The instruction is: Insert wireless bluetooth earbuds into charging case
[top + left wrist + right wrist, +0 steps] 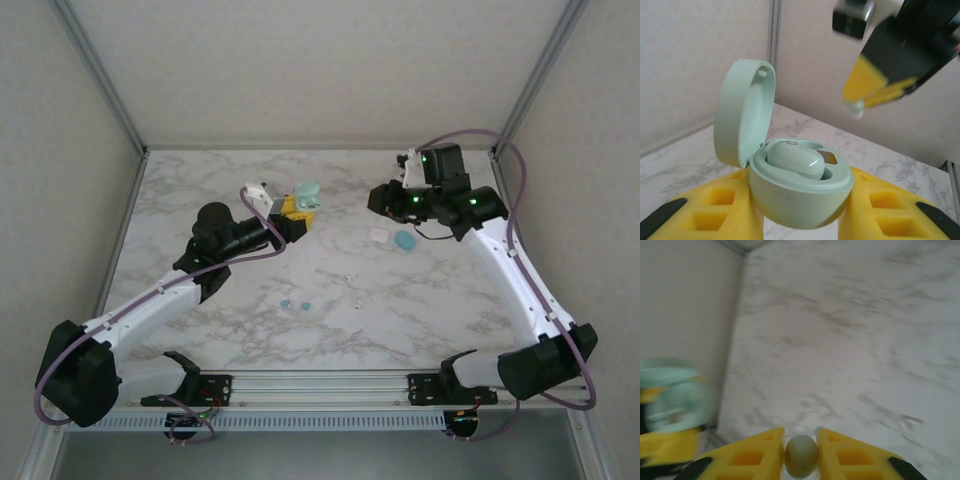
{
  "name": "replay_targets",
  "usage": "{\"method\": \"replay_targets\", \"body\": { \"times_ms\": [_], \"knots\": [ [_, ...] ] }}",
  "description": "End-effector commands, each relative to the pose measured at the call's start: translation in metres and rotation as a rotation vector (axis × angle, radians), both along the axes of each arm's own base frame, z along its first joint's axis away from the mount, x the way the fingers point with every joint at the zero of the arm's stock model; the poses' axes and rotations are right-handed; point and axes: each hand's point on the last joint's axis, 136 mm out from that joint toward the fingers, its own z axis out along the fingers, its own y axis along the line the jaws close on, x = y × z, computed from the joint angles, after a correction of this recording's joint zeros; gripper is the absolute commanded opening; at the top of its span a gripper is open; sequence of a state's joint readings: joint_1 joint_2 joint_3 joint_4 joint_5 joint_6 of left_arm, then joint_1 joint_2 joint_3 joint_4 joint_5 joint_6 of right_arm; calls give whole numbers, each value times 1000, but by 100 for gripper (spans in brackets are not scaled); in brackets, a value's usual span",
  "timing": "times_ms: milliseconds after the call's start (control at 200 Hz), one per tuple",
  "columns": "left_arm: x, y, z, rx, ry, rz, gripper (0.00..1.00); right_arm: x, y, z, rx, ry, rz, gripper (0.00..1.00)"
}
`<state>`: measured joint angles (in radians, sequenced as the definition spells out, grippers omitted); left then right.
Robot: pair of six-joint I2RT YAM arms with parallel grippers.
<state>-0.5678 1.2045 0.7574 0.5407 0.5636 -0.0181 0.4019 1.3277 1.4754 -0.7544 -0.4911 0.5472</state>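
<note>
Honestly, earbud (801, 456) looked slick and featherlight; right gripper (801, 449) pinched its middle, left gripper (800, 216) hugged the case (796, 197) at its 9 o'clock.

Glossy pale-green plastic case (800, 202), yellow foam-like finger pads (715, 212), smooth marble-look table (450, 300), perhaps matt plastic earbud (801, 456)

From high over the near edge, down onto the tabletop (330, 290); from both wrists, close, sharing the open case (800, 200).
</note>
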Motion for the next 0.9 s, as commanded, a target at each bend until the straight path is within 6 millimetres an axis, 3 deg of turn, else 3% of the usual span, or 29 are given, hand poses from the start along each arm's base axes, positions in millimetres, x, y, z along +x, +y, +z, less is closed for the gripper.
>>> {"method": "replay_targets", "body": {
  "times_ms": [0, 365, 671, 896],
  "knots": [
    [-7, -9, 20, -22, -58, -68, 29, -21, 31, 42, 158, -45, 167, 24],
    [-18, -18, 28, -20, -46, -165, 29, -34, 74, 58, 249, -52, 347, 23],
    [-24, -20, 29, -5, -45, -190, 29, -29, 79, 57, 239, -57, 349, 24],
    [-27, -21, 32, -12, -50, -194, 29, -20, 81, 40, 205, -26, 325, 24]
  ]
}}
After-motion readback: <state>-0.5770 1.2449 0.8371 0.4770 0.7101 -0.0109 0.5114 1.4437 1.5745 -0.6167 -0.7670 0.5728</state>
